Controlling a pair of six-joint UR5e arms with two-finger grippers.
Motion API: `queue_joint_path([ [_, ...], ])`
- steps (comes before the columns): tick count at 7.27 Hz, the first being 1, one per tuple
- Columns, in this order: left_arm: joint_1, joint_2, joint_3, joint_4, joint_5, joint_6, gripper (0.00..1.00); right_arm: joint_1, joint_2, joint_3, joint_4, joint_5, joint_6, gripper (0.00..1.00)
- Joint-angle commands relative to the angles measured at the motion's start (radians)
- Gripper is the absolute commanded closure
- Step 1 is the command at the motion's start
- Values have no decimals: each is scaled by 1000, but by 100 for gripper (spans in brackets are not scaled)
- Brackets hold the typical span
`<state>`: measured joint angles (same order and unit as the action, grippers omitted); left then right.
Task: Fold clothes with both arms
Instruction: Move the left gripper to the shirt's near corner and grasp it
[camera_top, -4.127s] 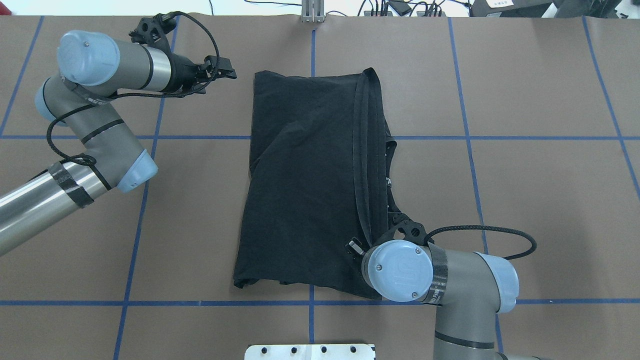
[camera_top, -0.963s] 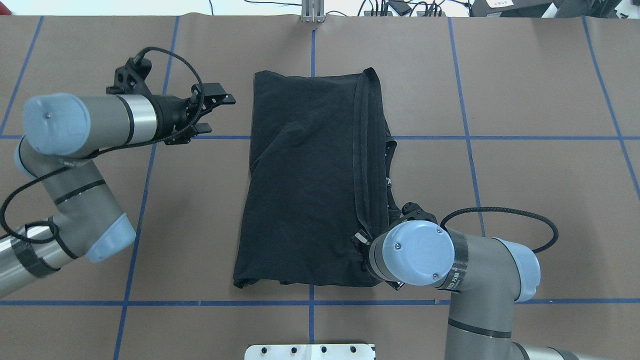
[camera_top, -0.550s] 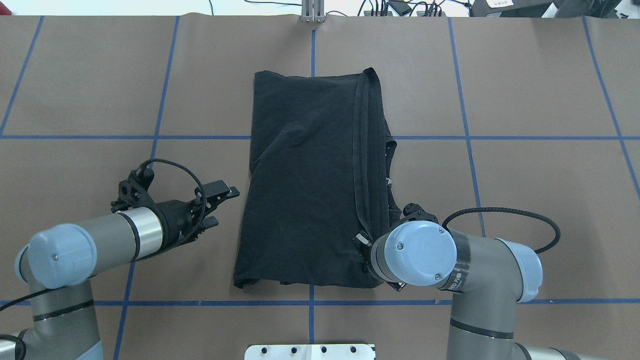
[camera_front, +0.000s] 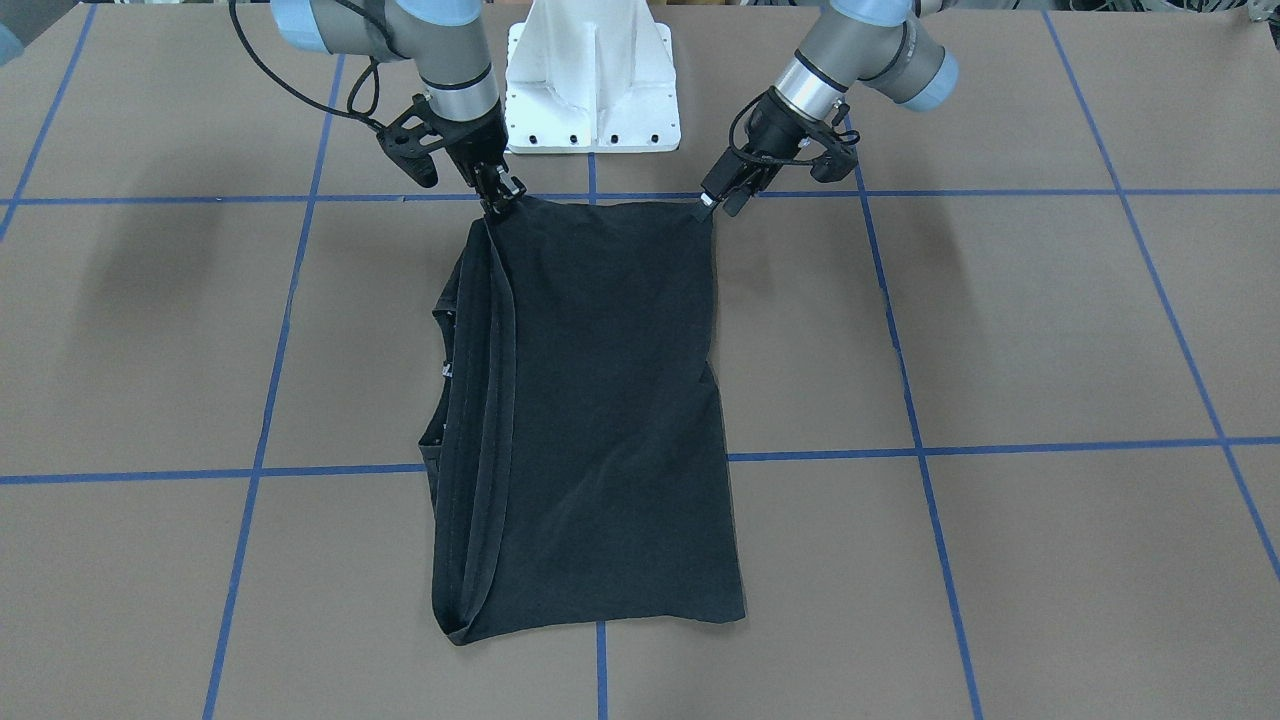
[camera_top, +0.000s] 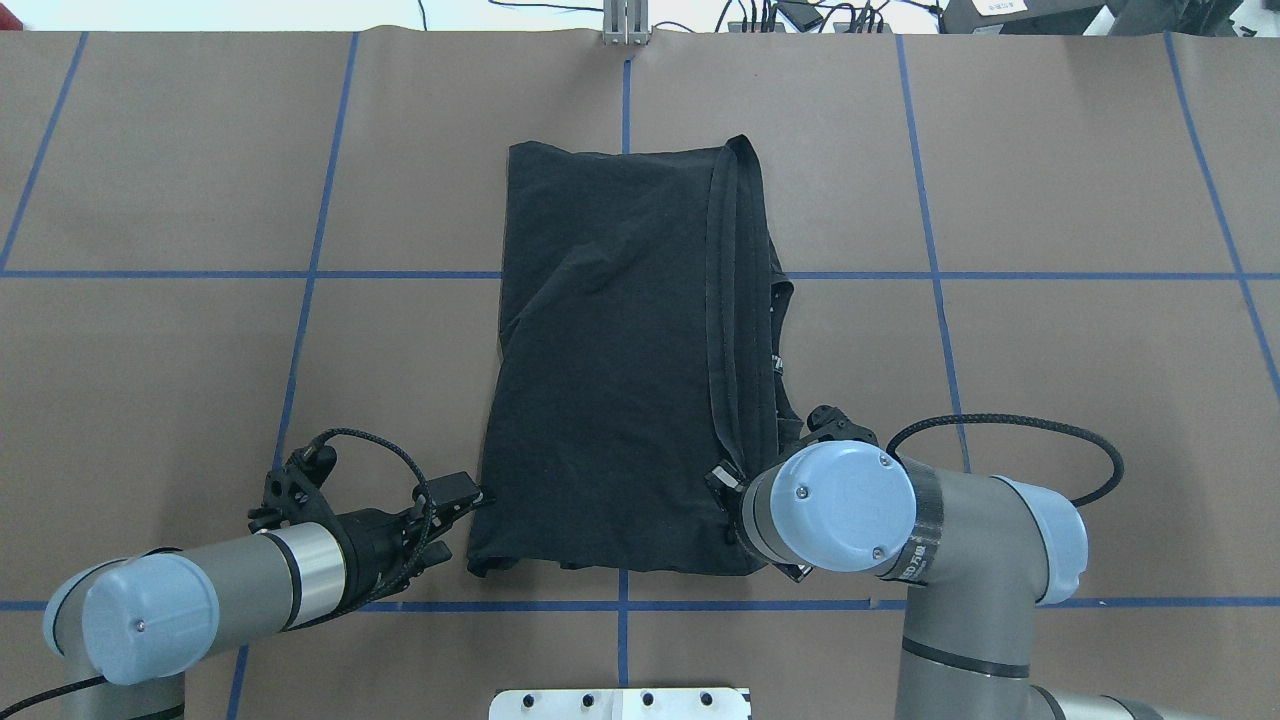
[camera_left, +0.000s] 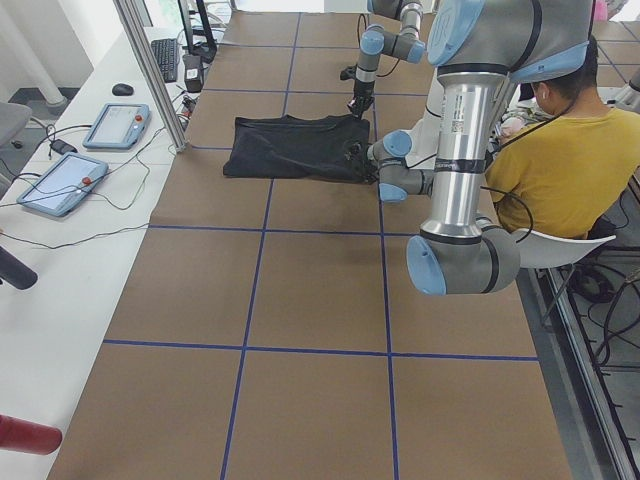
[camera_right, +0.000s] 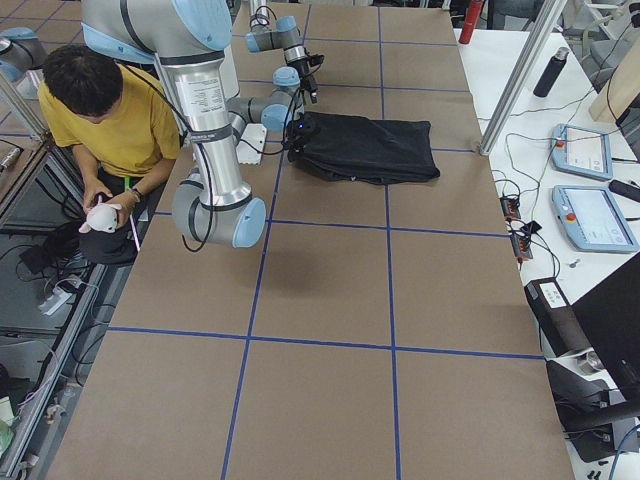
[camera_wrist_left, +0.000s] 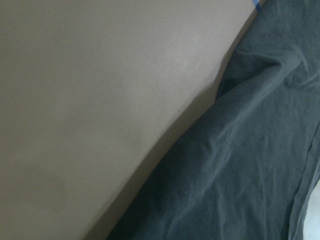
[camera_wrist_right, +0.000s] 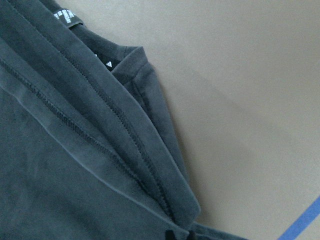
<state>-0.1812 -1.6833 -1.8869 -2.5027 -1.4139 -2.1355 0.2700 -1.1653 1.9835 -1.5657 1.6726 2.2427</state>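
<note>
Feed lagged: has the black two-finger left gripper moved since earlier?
Yes: left gripper crossed the blue tape line toward the robot, reaching the black T-shirt's near corner.

Both grippers were down low, one at each near corner.
You had the left arm bent, hand sloping steeply down, wrist aimed inward, with the left gripper spread apart right at the edge of the T-shirt. Your right arm stood bent at the elbow, wrist pointing straight down, with the right gripper pinched closed on the T-shirt's corner.
</note>
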Motion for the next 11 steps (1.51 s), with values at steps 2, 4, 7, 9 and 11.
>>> queue_joint_path([
  [2, 31, 2, 12, 11, 1, -3, 13, 0, -5, -2, 1, 1, 0, 100],
  [4, 41, -1, 15, 18, 1, -3, 19, -2, -4, 0, 1, 1, 0, 100],
  [7, 54, -1, 17, 19, 1, -3, 26, 2, -4, 1, 1, 1, 0, 100],
  [9, 60, -3, 23, 19, 1, -3, 36, 2, -5, 1, 1, 1, 0, 100],
  [11, 60, -3, 23, 19, 7, -9, 66, 2, -4, 1, 1, 1, 0, 100],
])
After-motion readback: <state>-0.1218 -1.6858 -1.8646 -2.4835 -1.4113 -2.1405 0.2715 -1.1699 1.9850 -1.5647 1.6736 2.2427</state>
